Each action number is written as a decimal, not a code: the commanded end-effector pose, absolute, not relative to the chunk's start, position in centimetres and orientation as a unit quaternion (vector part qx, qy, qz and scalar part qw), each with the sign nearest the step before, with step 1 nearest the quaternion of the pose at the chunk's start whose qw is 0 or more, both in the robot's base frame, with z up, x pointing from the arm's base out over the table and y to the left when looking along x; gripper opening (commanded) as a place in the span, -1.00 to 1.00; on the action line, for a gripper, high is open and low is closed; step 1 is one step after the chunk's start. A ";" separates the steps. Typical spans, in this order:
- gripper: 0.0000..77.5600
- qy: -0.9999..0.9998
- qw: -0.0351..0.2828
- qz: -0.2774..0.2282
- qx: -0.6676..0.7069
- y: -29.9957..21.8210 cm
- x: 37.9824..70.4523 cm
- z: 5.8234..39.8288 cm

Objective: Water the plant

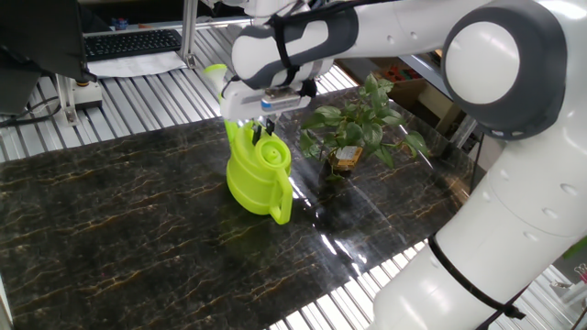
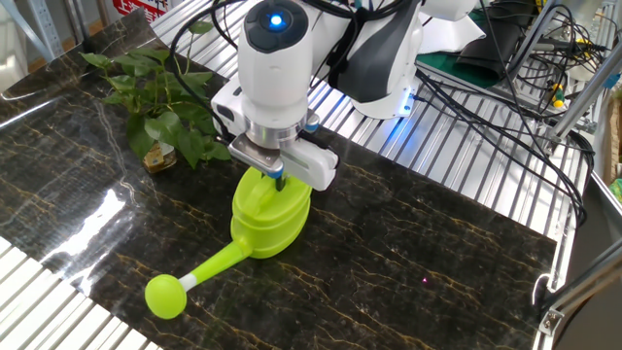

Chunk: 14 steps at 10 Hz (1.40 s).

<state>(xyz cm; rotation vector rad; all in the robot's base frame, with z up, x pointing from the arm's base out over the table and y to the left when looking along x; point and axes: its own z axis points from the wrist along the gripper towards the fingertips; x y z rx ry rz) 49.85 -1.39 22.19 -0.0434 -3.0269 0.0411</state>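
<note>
The glossy white robot arm (image 1: 495,174) is built of rounded, bulbous segments joined by dark grey bands at the joints. A large white dome (image 1: 491,55) caps one joint. On top of the wrist housing (image 2: 275,58) a round black disc carries a glowing blue light (image 2: 276,19). Black cables (image 2: 335,44) loop along the arm behind it. The claw (image 2: 279,180) has a flat white body with small blue accents and short dark fingers (image 1: 258,135).

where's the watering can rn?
The watering can hangs mid-table just above the dark marble top, directly under the pincer, which grips its top. The plant stands just to its right in this view.
</note>
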 end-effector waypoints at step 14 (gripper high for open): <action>-0.97 -0.948 0.145 -0.036 -0.281 2.5 43.1 28.2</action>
